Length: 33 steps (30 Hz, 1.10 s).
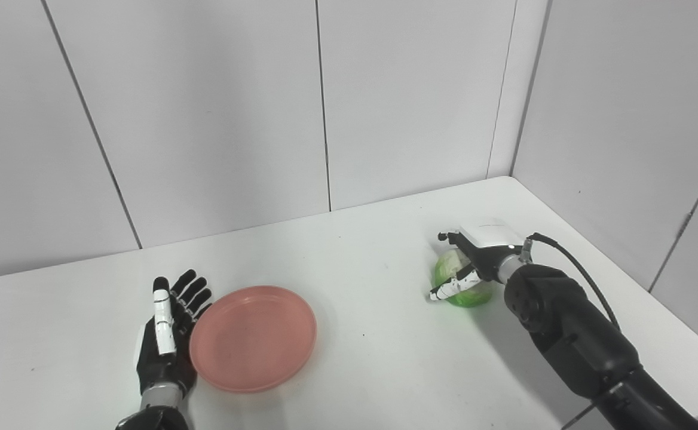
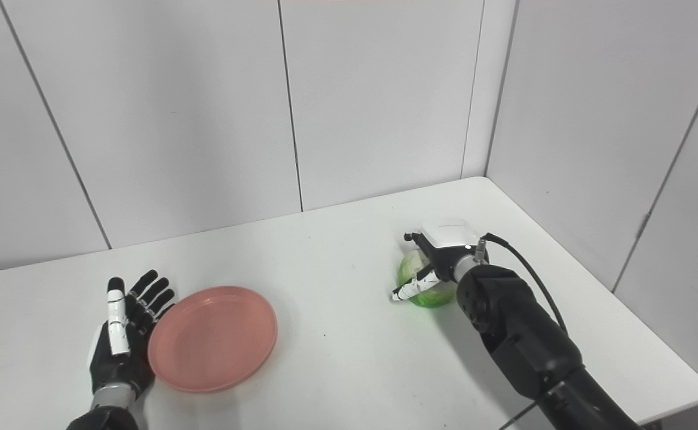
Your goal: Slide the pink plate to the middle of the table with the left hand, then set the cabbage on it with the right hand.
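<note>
The pink plate (image 1: 253, 337) lies flat on the white table (image 1: 361, 257), left of centre. My left hand (image 1: 167, 334) is open, fingers straight, with its edge against the plate's left rim. The green cabbage (image 1: 459, 280) sits on the table at the right. My right hand (image 1: 474, 257) is over and around the cabbage, thumb at its near left side and fingers across its top and far side. The hand hides much of the cabbage, which rests on the table.
White wall panels close off the back and right sides of the table. The table's right edge (image 1: 654, 286) runs close behind my right forearm. Bare tabletop lies between the plate and the cabbage.
</note>
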Each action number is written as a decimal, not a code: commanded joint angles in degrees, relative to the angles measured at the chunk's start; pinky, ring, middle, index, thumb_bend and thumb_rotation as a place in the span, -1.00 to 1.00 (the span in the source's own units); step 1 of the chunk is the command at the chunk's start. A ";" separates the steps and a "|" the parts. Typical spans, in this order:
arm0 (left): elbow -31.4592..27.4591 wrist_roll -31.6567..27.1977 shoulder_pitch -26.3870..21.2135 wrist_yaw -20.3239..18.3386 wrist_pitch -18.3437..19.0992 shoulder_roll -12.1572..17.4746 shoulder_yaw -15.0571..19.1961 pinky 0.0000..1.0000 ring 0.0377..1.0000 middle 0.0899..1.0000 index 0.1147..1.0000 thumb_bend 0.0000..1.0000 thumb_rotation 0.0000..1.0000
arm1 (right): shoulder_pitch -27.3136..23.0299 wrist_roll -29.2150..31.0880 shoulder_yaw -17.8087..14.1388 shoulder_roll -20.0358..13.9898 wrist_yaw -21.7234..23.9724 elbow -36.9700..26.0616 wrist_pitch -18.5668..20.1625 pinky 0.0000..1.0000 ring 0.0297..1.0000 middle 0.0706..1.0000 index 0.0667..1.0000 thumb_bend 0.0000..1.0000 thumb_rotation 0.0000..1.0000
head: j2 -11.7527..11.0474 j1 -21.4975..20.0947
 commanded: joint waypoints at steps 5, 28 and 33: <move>1.78 0.51 2.09 0.77 3.67 0.12 -0.47 0.60 0.65 0.62 0.51 0.24 0.97 | -0.03 2.33 0.09 -1.13 0.24 -0.59 1.05 -0.24 -0.06 0.16 0.60 0.99 -0.31 | 0.21 0.05; 2.08 0.22 1.89 1.14 4.08 -0.34 -0.42 0.55 0.64 0.61 0.46 0.26 0.92 | 0.14 8.66 0.60 -2.17 -3.08 -2.11 -0.19 -0.37 -0.19 -0.06 0.17 0.07 -1.00 | 1.05 0.58; 2.07 0.17 1.88 1.61 4.24 -0.78 -0.23 0.55 0.62 0.59 0.45 0.25 0.91 | -0.36 9.14 0.82 -2.67 -2.34 -4.93 0.21 -0.42 -0.21 -0.03 0.04 0.05 -1.00 | 1.23 0.83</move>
